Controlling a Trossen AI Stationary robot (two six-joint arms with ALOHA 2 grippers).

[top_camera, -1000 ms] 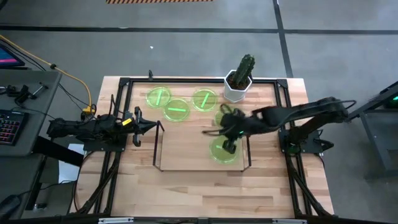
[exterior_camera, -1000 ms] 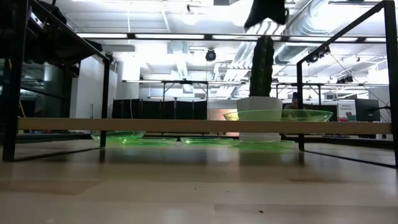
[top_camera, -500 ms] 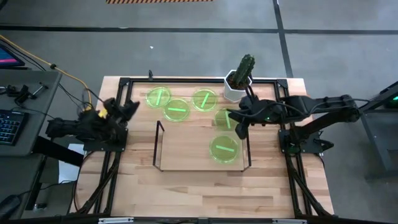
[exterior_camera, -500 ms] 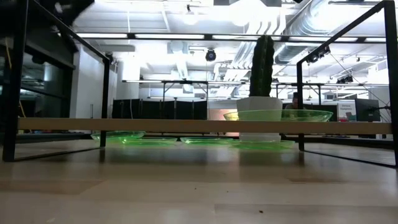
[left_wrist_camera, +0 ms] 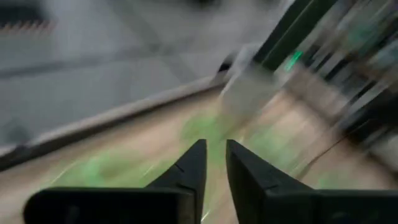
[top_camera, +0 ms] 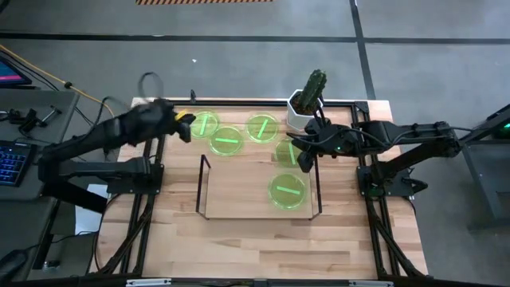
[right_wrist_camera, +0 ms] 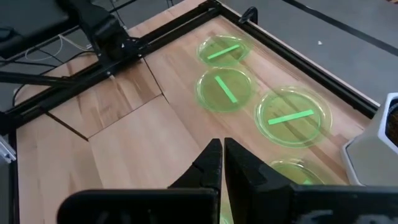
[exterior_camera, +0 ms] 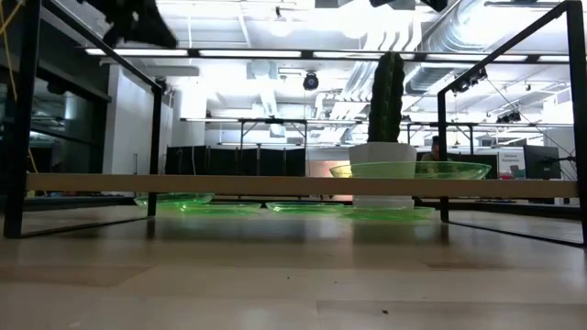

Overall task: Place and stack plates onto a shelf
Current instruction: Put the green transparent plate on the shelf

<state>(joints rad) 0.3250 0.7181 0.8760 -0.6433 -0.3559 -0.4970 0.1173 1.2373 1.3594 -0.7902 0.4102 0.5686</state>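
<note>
Five green plates show in the high view. One plate [top_camera: 287, 190] lies flat on the wire shelf [top_camera: 239, 191], toward its right end; the low view shows this plate [exterior_camera: 408, 170] on the shelf board [exterior_camera: 183, 183]. The other plates [top_camera: 202, 123] [top_camera: 226, 141] [top_camera: 261, 127] [top_camera: 285, 151] lie on the table beyond the shelf. My right gripper [top_camera: 303, 155] hovers shut just past the shelf's far right corner, beside the nearest table plate; its wrist view shows the fingers [right_wrist_camera: 221, 146] together, with that plate [right_wrist_camera: 289, 171] to their right. My left gripper [top_camera: 183, 123] reaches beside the far-left plate, fingers [left_wrist_camera: 215, 146] nearly together.
A white potted cactus [top_camera: 307, 100] stands at the table's far edge, close behind my right gripper. A black metal frame [top_camera: 239, 104] runs round the table. A desk with a keyboard [top_camera: 12, 163] sits beyond the left edge. Bare wood lies in front of the shelf.
My left arm has swung from the table's left edge up and toward the far edge, ending beside the far-left plate. My right gripper has drawn back from above the plate on the shelf toward the far edge and the cactus. That plate has stayed on the shelf.
</note>
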